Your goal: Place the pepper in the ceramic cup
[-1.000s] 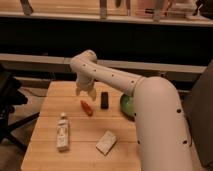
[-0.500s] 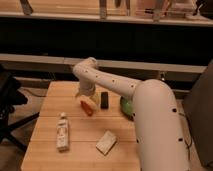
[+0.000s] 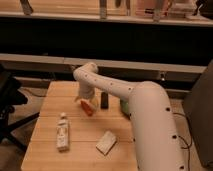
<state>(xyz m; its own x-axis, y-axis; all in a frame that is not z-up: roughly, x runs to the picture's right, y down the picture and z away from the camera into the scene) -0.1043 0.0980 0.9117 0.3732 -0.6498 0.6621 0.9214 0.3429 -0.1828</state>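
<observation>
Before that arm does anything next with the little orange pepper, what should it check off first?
1. Gripper at the pepper: ok, it sits right over it on the table.
2. Pepper gripped: not yet.
3. Ceramic cup in sight: not ok, none shows; the arm may hide it.
4. Dark block clear of the pepper: ok, beside it, apart.
5. White bottle and white packet out of the way: ok, nearer the front edge.

On the wooden table [image 3: 47, 152] lie 1 white bottle [image 3: 62, 133], 1 pale packet [image 3: 106, 142], 1 dark block [image 3: 104, 99] and 1 green bowl [image 3: 123, 106].
</observation>
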